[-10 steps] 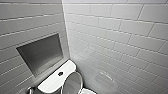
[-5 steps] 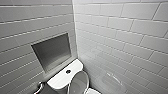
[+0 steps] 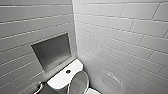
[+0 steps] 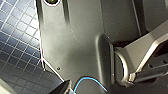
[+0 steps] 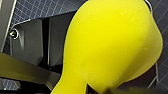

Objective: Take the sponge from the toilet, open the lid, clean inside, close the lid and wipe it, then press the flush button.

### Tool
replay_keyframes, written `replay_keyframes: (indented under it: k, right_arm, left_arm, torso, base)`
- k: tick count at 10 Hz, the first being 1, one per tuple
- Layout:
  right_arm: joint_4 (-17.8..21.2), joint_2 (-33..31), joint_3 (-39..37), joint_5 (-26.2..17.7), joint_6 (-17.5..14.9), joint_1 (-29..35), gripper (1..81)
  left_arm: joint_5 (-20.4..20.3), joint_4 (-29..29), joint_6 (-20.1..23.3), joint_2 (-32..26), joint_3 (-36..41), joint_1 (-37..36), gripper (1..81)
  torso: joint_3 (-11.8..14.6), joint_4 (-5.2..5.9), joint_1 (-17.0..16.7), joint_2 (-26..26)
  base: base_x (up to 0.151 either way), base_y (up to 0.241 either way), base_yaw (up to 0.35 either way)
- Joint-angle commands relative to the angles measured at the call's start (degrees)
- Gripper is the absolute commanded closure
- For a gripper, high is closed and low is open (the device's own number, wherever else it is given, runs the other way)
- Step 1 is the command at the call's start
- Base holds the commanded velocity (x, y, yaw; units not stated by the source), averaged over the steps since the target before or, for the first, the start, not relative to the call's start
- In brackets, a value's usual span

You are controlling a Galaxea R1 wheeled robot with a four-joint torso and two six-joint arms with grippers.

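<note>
1. Corner ahead: the left wall (image 3: 25,20) and the right wall (image 3: 120,37) meet, both in pale glossy brick-laid tiles.
2. A grey rectangular niche (image 3: 51,51) sits recessed in the left wall.
3. The floor (image 4: 17,40) has small dark square tiles with pale grout.

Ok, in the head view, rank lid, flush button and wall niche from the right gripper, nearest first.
Probably:
1. lid, in front of the tank, on the robot's side.
2. flush button, on the tank top behind it.
3. wall niche, above the tank, farthest.
</note>
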Motion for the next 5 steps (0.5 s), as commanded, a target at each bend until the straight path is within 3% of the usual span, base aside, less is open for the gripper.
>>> replay_keyframes:
  k: [1, 3, 5]
  right_arm:
    - [1.81, -12.03, 17.15, 2.59, 3.19, 5.34, 81.1]
    - [1.81, -18.07, 23.56, 2.68, 4.06, 9.03, 81.1]
    - [2.43, -22.75, 27.44, 2.59, 5.30, 13.60, 81.1]
  left_arm:
    - [4.59, -0.53, 0.24, -0.50, -0.02, -0.59, 1.0]
    - [7.84, -0.53, 0.24, -0.06, -0.02, -0.51, 1.0]
    - [7.93, -0.53, 0.24, 0.12, 0.06, -0.51, 1.0]
  torso:
    - [0.00, 0.00, 0.00, 0.00]
    - [0.00, 0.00, 0.00, 0.00]
    - [0.00, 0.00, 0.00, 0.00]
  base:
    - [0.000, 0.000, 0.000]
    - [0.000, 0.000, 0.000]
    - [0.000, 0.000, 0.000]
